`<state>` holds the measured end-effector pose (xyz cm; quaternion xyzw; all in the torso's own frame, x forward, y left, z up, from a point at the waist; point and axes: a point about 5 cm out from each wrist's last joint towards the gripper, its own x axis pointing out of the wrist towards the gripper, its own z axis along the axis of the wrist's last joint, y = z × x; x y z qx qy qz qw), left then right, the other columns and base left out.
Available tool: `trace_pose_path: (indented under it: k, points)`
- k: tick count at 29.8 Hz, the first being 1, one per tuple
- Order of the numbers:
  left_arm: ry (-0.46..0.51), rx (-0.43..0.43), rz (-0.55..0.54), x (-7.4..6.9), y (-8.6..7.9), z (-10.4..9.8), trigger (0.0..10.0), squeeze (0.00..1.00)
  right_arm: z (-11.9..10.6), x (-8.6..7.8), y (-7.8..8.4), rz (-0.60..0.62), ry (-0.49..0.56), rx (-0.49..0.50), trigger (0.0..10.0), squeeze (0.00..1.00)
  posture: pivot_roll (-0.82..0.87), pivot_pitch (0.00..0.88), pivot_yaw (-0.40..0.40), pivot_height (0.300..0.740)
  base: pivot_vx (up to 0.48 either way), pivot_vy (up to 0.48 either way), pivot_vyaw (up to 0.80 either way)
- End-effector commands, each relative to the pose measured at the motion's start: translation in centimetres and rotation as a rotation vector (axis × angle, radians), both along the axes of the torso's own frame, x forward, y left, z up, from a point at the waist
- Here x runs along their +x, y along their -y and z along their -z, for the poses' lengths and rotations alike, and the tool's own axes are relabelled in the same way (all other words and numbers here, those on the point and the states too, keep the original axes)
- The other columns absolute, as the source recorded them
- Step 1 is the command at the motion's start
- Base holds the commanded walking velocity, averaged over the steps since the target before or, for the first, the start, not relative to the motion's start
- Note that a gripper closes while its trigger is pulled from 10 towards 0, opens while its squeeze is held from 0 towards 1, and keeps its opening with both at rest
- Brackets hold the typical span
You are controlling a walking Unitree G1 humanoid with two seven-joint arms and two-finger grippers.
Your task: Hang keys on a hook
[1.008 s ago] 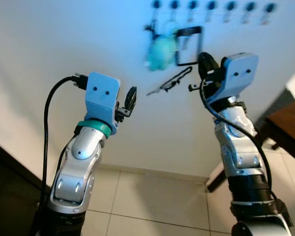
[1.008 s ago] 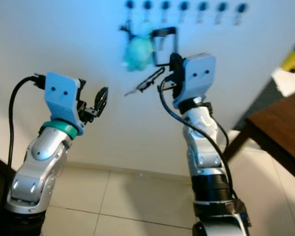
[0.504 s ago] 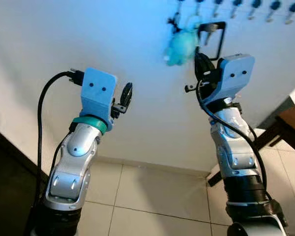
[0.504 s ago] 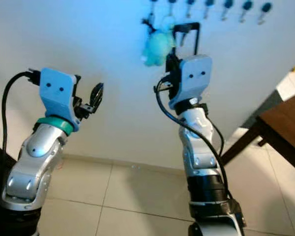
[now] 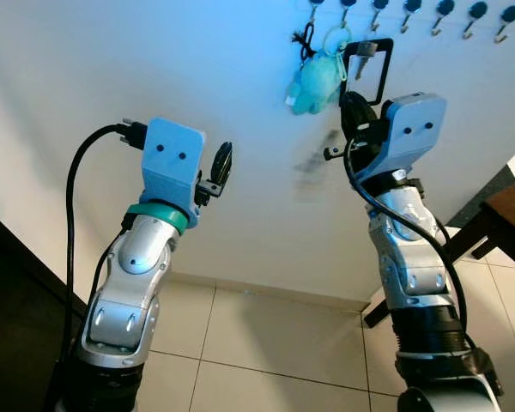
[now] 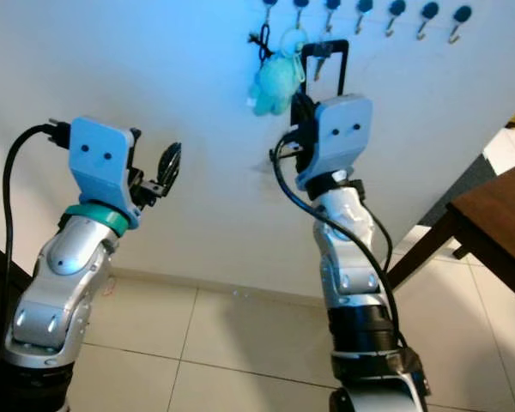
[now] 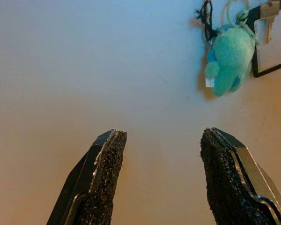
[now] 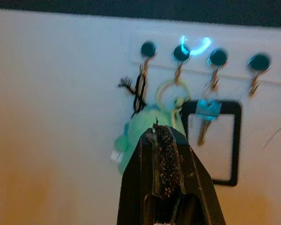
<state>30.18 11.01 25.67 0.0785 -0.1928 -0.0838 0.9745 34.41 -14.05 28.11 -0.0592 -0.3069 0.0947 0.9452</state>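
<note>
The keys [image 8: 203,117] hung from a hook [image 8: 215,58] on the wall rack, beside a teal plush keychain [image 5: 316,84], so the job looked done. The right pincer [image 8: 165,154], closed and empty, sat just below them; the left pincer [image 7: 161,180] stood open, idle.

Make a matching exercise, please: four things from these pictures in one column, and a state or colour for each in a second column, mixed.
Things:
1. left pincer
2. right pincer
3. plush toy
4. rectangular frame

States or colours:
A. black
B. open, nothing between the fingers
C. turquoise, hanging on the hook rail
D. shut, fingers pressed together

Pairs: 1-B, 2-D, 3-C, 4-A
</note>
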Motion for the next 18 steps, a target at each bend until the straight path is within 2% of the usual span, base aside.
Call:
trace_pose_path:
  k: [1, 2, 3, 5, 7, 12, 18]
  points:
    - [0.008, 0.001, -0.003, 0.0, 0.0, -0.1, 10.0, 0.00, -3.7, -1.3, -0.4, -0.013, 0.169, -0.019, 10.0, 0.00, -0.05, 0.071, 0.079, 0.740, 0.371, 0.000, 0.00]
    - [0.008, 0.001, -0.003, 0.0, 0.0, -0.1, 10.0, 0.00, -3.7, -1.3, -0.4, -0.013, 0.169, -0.019, 10.0, 0.00, -0.05, 0.071, 0.079, 0.740, 0.371, 0.000, 0.00]
    - [0.010, 0.000, -0.004, 0.0, 0.0, -0.1, 10.0, 0.00, -4.9, -1.9, -0.6, -0.016, 0.228, -0.035, 10.0, 0.00, -0.05, 0.072, 0.080, 0.740, 0.371, 0.000, 0.00]
    - [0.010, -0.002, -0.004, 0.0, 0.0, -0.1, 10.0, 0.00, -8.7, -3.9, -1.0, -0.008, 0.416, -0.075, 10.0, 0.00, -0.06, 0.072, 0.081, 0.740, 0.345, 0.000, 0.00]
    - [0.010, -0.003, -0.003, 0.0, 0.0, -0.1, 10.0, 0.00, -10.6, -5.0, -1.2, 0.000, 0.508, -0.083, 10.0, 0.00, -0.06, 0.072, 0.081, 0.740, 0.337, 0.000, 0.00]
    - [0.012, -0.007, 0.002, 0.1, 0.3, -0.1, 10.0, 0.00, -11.1, -5.3, -1.1, -0.003, 0.537, -0.095, 10.0, 0.00, -0.06, 0.069, 0.079, 0.740, 0.335, 0.000, 0.00]
    - [0.017, -0.013, 0.002, 0.3, 0.3, -0.3, 10.0, 0.00, -11.0, -5.7, -1.6, -0.024, 0.546, -0.155, 10.0, 0.00, -0.07, 0.068, 0.077, 0.740, 0.329, 0.000, 0.00]
